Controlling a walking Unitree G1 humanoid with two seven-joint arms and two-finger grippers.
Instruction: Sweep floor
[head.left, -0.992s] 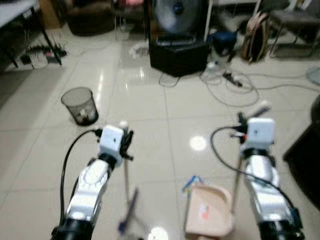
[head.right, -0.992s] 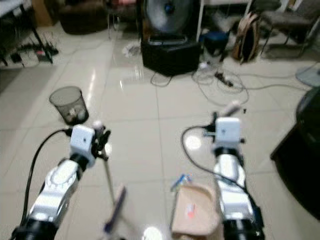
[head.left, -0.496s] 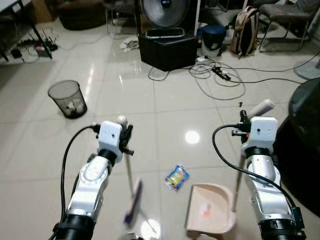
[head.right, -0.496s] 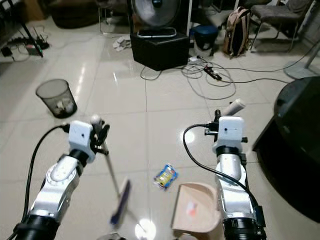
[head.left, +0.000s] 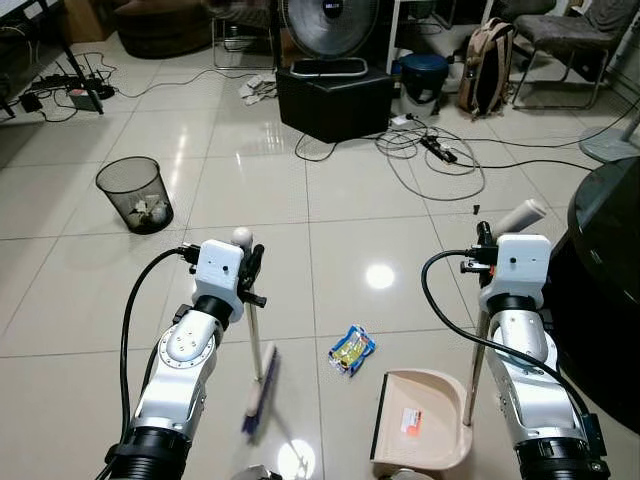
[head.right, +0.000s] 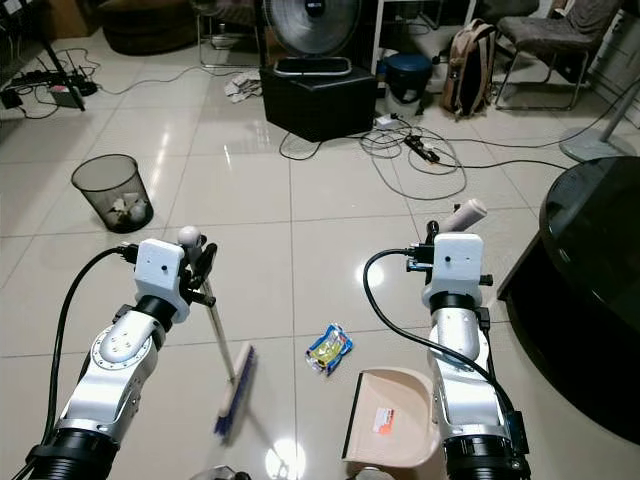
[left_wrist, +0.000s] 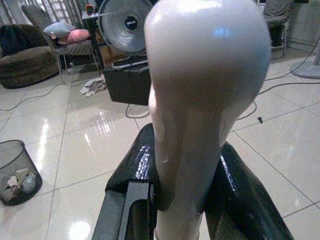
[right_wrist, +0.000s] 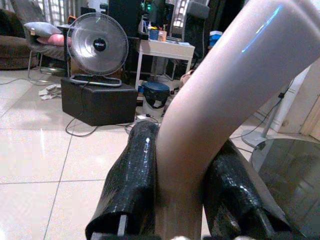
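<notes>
Tiled floor (head.left: 330, 210); hands clamp broom (head.left: 256, 370), dustpan (head.left: 425, 425).

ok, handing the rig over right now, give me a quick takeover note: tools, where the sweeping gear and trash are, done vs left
Left tool: shut on the pale-handled broom, its purple brush head down on the tile.
Right tool: shut on the upright handle of the beige plastic dustpan, pan resting on the floor.
Trash: yellow-and-blue crumpled wrapper lies on the tile between brush and pan, apart from both.
Black mesh wastebasket stands ahead to the left.
Done: both implements gripped.
Left: sweep wrapper into pan, likely empty it into the wastebasket.
</notes>
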